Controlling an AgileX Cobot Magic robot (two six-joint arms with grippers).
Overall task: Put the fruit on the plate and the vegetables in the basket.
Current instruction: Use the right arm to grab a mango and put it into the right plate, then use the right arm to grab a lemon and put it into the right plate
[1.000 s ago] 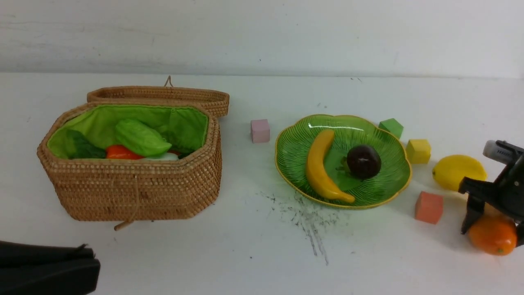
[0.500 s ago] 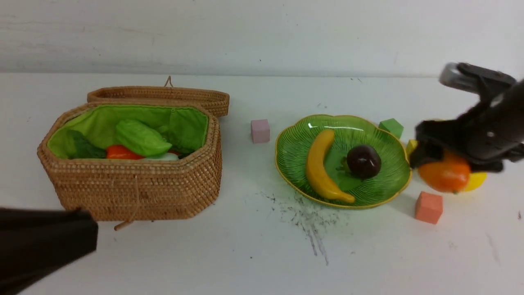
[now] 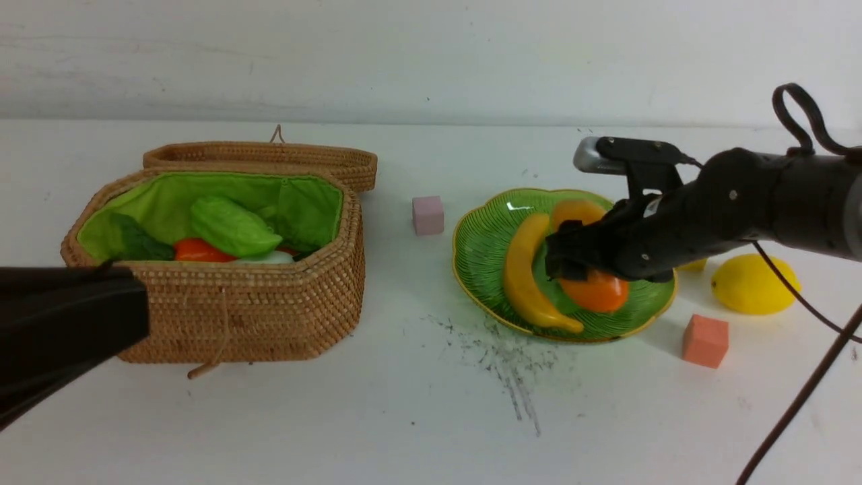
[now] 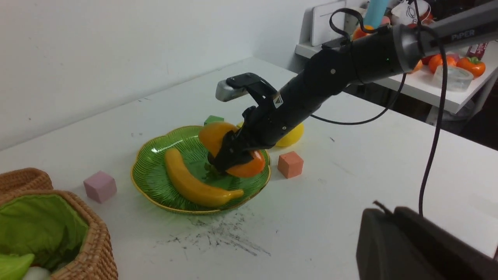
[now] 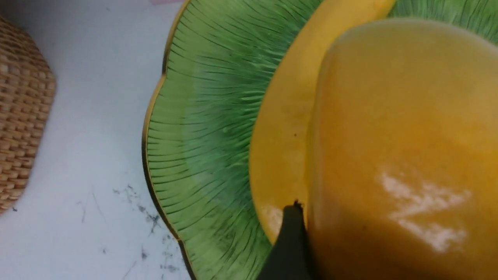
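right gripper – positioned over the wide shallow green glass plate with ribbed leaf pattern and gold rim. its jaws are spread wide around the middle of the glossy orange oblong toy mango. in the right wrist view one dark finger lies against the mango's side, so the mango is gripped. the mango is tilted, with its lower end down at the plate surface, just beside the long yellow toy banana lying in the plate.

left gripper – raised high at the near left, in front of the octagonal woven wicker basket, jaws together.

the yellow toy lemon rests on the white table, right of the plate and apart from it.

basket contents, on the green cloth lining: light green ridged gourd, orange carrot, white radish. the wicker lid is folded open behind the basket.

a pink foam cube sits between basket and plate; a salmon foam cube sits near the plate's front right edge
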